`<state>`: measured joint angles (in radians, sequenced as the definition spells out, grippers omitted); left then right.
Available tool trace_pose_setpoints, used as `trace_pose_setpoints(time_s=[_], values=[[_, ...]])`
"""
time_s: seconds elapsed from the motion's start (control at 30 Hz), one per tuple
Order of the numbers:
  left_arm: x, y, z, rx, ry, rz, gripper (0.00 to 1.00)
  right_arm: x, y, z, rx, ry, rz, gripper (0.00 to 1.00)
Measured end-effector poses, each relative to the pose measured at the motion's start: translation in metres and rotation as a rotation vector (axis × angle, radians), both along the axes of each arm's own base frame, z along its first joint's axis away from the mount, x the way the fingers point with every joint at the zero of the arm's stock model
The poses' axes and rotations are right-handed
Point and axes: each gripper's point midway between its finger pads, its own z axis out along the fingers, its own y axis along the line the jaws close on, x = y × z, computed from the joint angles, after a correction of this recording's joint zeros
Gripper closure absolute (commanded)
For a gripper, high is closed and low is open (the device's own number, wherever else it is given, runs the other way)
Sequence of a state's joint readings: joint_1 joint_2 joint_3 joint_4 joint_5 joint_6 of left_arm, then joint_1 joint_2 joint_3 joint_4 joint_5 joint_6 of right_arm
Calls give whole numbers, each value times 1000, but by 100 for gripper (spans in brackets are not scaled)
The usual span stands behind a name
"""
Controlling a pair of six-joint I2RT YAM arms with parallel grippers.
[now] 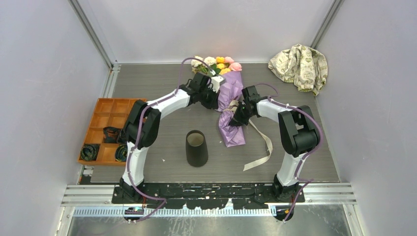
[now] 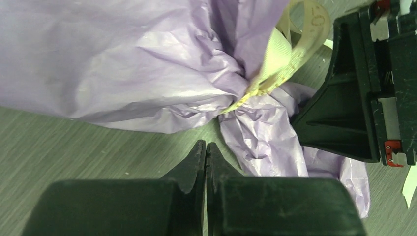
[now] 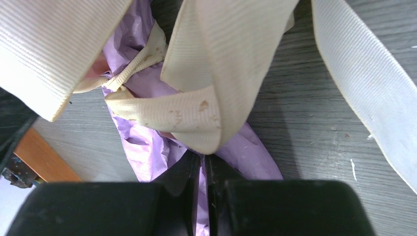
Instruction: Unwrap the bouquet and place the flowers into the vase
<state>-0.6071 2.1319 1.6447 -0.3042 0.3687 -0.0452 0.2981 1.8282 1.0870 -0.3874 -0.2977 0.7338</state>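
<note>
1. First, far left of the vase (image 1: 196,147), at the table (image 1: 162,88) edge: orange tray (image 1: 105,108), black coiled rolls (image 1: 112,132) in its near compartments.
2. Beyond the vase and a touch right: left tool (image 2: 205,145), fingers pressed flat together with nothing between them, tips just short of the crumpled purple wrapping paper (image 2: 123,64) by the tied waist.
3. Vase itself: upright, mouth open upward, standing between the two arms, apart from both tools.
4. Beyond and right of the vase: bouquet (image 1: 231,93) lying on the table, wrapped and tied, flowers (image 1: 221,63) at the end farthest from the vase, paper tail nearest it.
5. Right of the vase, at the bouquet's waist: right tool (image 3: 201,160), fingers nearly together with only a thin slit, purple paper showing through the slit, a fold of the beige ribbon (image 3: 221,64) at the tips. Cannot tell whether anything is pinched.
6. Farther right of the vase: loose ribbon tail trailing over the table toward the near edge.
7. Far right and well beyond the vase, in the corner: beige patterned cloth (image 1: 300,66), bunched up.
</note>
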Motion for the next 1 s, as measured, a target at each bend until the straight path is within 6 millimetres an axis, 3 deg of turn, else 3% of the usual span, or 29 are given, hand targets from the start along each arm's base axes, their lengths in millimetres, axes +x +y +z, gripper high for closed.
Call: trace_pose_setpoints(time_s=[0.2,0.43,0.6,1.0], values=[[5,2,9,-45,12,14,86,0,0,-1,3,5,-2,79],[9,-15,29,-112,9,-18,64,1,-1,-1,3,5,-5,76],[15,-24,32,-129,2,-32,64,1,-1,-1,3,5,-5,75],[6,-26,3,-83,57,-58,67,1,-1,-1,3,5,-5,76]])
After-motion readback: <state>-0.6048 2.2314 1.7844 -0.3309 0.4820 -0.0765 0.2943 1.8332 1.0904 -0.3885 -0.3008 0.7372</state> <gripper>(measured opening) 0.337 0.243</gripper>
